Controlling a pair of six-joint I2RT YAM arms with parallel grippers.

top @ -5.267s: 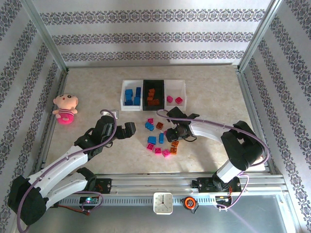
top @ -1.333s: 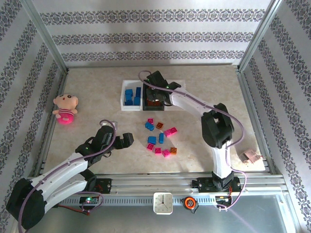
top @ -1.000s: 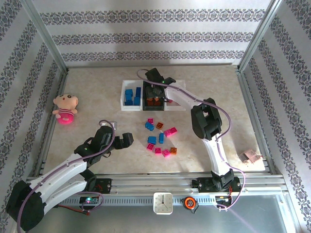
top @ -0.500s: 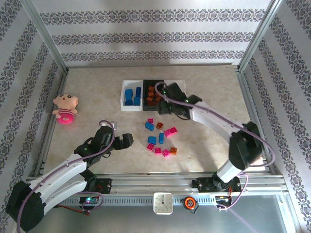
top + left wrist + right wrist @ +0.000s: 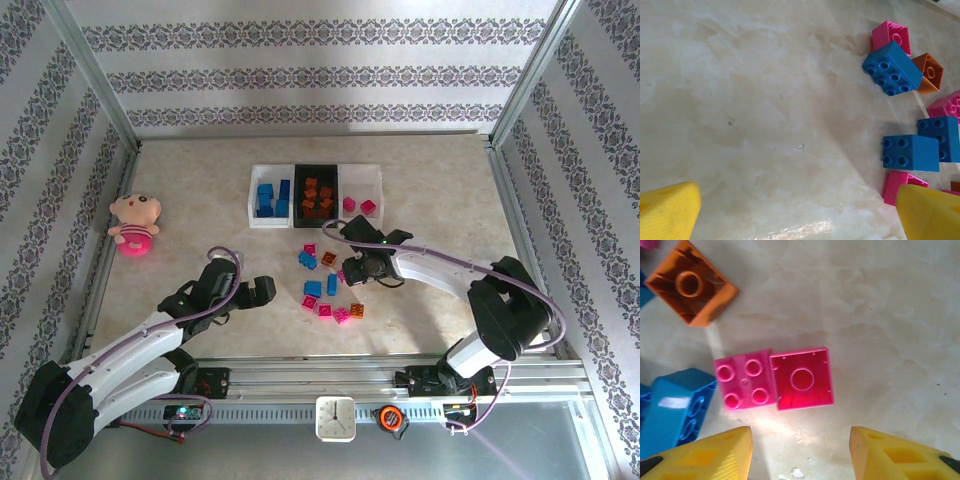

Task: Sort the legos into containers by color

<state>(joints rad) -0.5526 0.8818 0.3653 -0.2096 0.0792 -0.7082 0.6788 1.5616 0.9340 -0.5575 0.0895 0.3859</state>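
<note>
We are seeing the right gripper (image 5: 800,452) hovering open and empty above two touching pink legos (image 5: 802,379). The left gripper (image 5: 800,210) is standing wide open and empty, nearer the left edge of the tabletop (image 5: 440,170).

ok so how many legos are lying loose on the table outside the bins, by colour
pink legos: 6
blue legos: 3
orange legos: 2
total: 11

A beige marbled table (image 5: 440,170) stands enclosed on three sides by white walls (image 5: 320,70) papered with grey floral stripes. An aluminium rail (image 5: 320,378) runs along its near edge. Bright light glares off the surface.
</note>
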